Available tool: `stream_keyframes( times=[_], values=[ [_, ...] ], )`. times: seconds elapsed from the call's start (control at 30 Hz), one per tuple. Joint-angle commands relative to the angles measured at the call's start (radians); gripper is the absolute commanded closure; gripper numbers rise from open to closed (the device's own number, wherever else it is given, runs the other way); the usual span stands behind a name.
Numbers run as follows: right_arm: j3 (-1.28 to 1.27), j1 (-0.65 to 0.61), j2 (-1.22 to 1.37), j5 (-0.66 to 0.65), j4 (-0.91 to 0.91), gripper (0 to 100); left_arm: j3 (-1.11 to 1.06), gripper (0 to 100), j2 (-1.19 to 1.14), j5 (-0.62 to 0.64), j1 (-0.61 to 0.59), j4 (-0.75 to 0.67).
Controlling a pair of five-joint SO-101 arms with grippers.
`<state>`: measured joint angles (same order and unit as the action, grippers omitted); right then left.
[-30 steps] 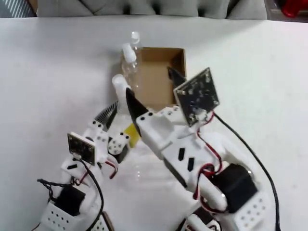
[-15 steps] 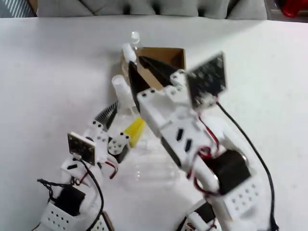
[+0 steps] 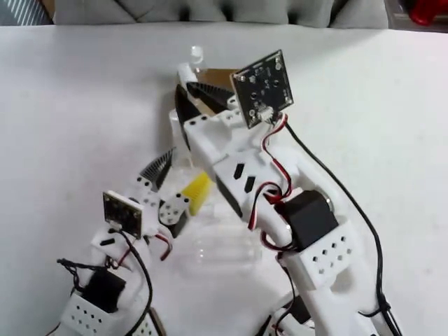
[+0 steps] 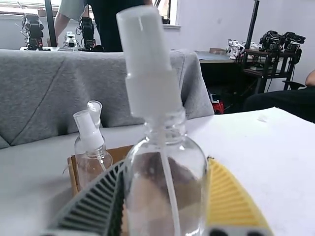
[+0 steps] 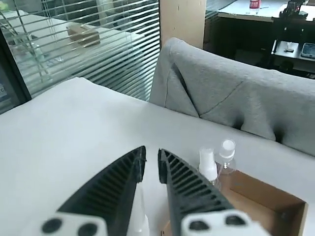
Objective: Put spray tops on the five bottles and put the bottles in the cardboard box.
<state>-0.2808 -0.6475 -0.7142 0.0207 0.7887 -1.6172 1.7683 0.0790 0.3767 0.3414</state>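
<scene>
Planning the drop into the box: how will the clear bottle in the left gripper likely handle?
The bottle looks empty, so probably light. Its smooth rounded wall may slip against the ribbed pads of the left gripper. Tall with a spray top, it would likely tip easily.

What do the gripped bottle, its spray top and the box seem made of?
The bottle looks like clear glossy plastic or glass: its tube shows through. The spray top seems smooth white opaque plastic. The box looks like matte brown cardboard.

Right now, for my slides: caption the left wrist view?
Left gripper shut on a spray-topped bottle; two more bottles at the cardboard box behind.
</scene>
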Motion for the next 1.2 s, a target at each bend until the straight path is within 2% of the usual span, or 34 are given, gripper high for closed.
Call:
stream_keyframes(
  times=[0.0,0.13,0.57,0.8,0.97,1.17],
  values=[
    [0.044,0.008,-0.016,-0.012,0.099,98.4,0.011,98,0.022,-0.011,0.007,-0.040],
    [0.044,0.008,-0.022,-0.012,0.182,98.3,0.008,98,0.022,-0.011,0.007,-0.040],
    [0.048,0.021,-0.128,-0.012,0.191,98.1,0.008,98,0.022,-0.011,0.007,-0.040],
    [0.032,0.153,-0.177,-0.005,0.302,98.1,0.008,98,0.022,-0.011,0.007,-0.040],
    [-0.104,0.243,-0.183,-0.005,0.406,98.3,0.008,98,0.016,-0.008,-0.030,-0.104],
    [-0.341,0.275,-0.183,-0.011,0.417,98.1,0.014,98,0.015,-0.003,-0.108,-0.132]
  ],
)
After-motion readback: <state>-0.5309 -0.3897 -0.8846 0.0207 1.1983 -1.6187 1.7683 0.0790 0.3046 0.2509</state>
